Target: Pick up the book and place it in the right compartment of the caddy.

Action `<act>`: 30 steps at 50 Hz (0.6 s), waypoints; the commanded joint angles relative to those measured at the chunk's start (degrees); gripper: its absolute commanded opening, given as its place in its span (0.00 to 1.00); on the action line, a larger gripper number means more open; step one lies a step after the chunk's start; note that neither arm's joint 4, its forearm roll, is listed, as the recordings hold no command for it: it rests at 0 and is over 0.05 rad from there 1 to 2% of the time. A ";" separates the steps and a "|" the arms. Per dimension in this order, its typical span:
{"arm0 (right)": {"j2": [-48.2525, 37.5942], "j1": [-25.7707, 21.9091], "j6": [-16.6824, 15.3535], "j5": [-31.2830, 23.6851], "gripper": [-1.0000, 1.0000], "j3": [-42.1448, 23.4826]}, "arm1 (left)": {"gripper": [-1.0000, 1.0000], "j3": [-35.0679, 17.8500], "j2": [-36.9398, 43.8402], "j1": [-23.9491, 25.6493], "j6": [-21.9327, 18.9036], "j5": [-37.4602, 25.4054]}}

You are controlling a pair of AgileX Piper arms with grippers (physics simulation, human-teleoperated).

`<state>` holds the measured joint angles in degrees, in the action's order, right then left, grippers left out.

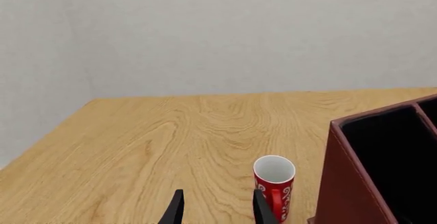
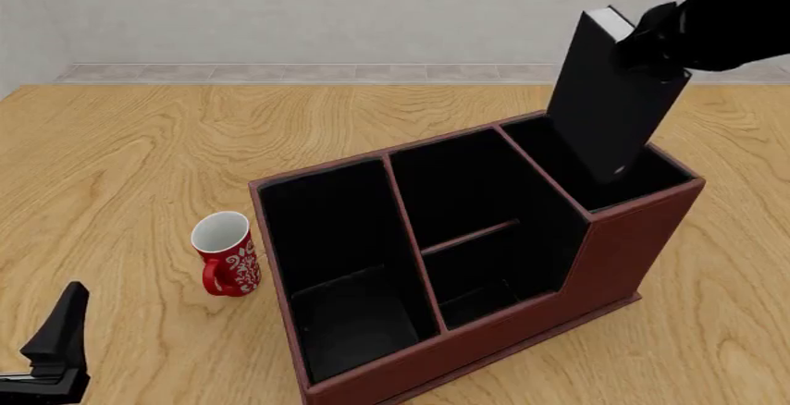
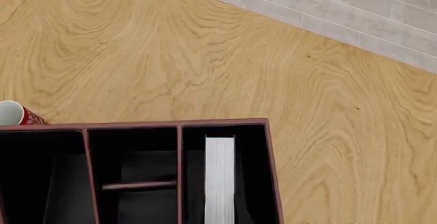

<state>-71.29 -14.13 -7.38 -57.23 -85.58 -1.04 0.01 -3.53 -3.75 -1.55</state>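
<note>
The book (image 2: 613, 100) stands nearly upright, tilted a little, with its lower end inside the right compartment (image 2: 654, 176) of the caddy (image 2: 519, 317) and its upper part rising well above the taller walls. Its black cover faces the front camera, and a strip of white page edge shows along the top. The right pincer (image 2: 652, 33) grips the book near its upper corner, clamped on it, with the dark arm coming in from the upper right of the front view. Whether the book's lower end touches the compartment floor cannot be told. In the right wrist view the white page edges (image 3: 220, 178) show as a pale strip inside the end slot, with black lining on either side.

The caddy sits on the wooden table (image 2: 124, 165), set at an angle, with its three black-lined slots side by side. The middle slot has a crossbar (image 2: 469, 237), and the wide slot has a low front. A red mug (image 2: 226, 253) with white patterning stands upright on the table just beside the caddy's wide end, apart from it, its white inside showing.

The left pincer (image 1: 217, 208) is low over the table near the front edge, well apart from the caddy, its fingers spread apart with nothing between them. In the left wrist view the mug stands just beyond one fingertip.
</note>
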 commanded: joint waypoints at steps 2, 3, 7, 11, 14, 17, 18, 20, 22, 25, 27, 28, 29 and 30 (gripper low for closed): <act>0.06 0.16 1.20 2.14 0.00 3.00 | 1.00 0.26 0.00 -0.10 -0.11 0.15; -0.12 0.46 1.11 2.32 0.00 3.10 | 1.00 0.29 0.00 -0.14 -0.05 0.16; -0.12 0.42 1.30 2.83 0.00 3.58 | 1.00 0.44 0.00 -0.10 -0.16 0.24; -0.23 0.56 1.43 3.40 0.00 4.17 | 1.00 0.57 0.00 -0.14 -0.22 0.32; -0.18 0.65 1.38 3.94 0.00 5.05 | 1.00 0.62 0.00 -0.21 -0.22 0.36; -0.11 0.88 1.38 4.24 0.00 5.57 | 1.00 0.74 0.00 -0.16 -0.29 0.34; -0.06 0.90 1.40 4.33 0.00 5.71 | 1.00 0.74 0.00 -0.20 -0.32 0.35; -0.15 1.35 1.22 4.64 0.00 5.64 | 1.00 0.74 0.00 -0.08 -0.37 0.32; -0.13 1.68 0.95 5.01 0.00 5.95 | 1.00 0.73 0.00 -0.17 -0.40 0.35; 0.26 1.36 1.58 5.46 0.00 6.69 | 1.00 0.68 0.00 -0.09 -0.35 0.34; 0.39 1.64 1.49 6.25 0.00 7.75 | 1.00 0.76 0.00 -0.19 -0.44 0.40; 0.55 1.61 1.69 6.51 0.00 8.40 | 1.00 0.81 0.00 -0.10 -0.53 0.40; 0.76 1.48 1.85 6.85 0.00 9.00 | 1.00 0.82 0.00 -0.13 -0.52 0.38; 0.80 1.64 1.87 7.21 0.00 9.28 | 1.00 0.85 0.00 -0.10 -0.62 0.37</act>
<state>-71.37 -12.91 -7.03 -52.32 -78.73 -0.36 0.01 -3.66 -4.13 -1.21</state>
